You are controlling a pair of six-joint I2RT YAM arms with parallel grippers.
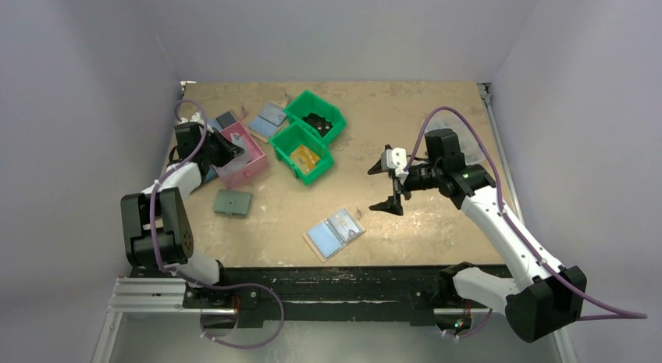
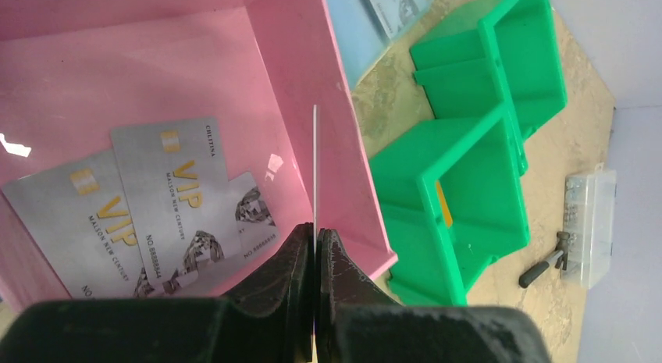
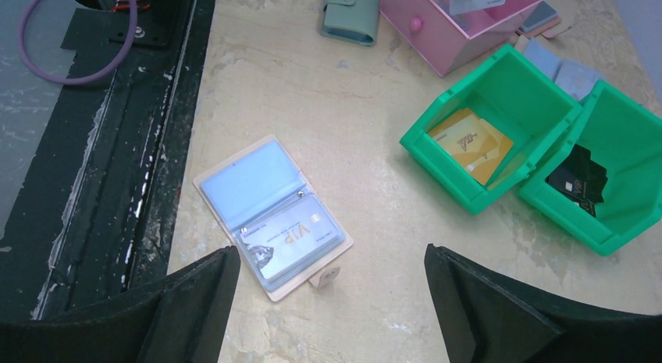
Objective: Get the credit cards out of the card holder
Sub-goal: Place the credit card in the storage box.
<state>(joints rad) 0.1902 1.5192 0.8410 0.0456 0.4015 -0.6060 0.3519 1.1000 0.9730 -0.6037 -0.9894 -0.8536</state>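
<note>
Pinching card edge-on, face hidden | left hand | pink bin cropped

The card holder has a beige border, a light-blue panel and a clear pocket panel. The card inside it is silver-grey with gold "VIP" letters. In the pink box lie cards of the same silver-grey, with gold letters, a gold chip and a grey diamond print. The thin card in the black left gripper shows only a whitish edge. The bins are bright green; one has yellow-orange cards, the other has black pieces. A closed wallet is sage green. The table is pale tan with whitish worn patches. The right gripper is black too.
</note>
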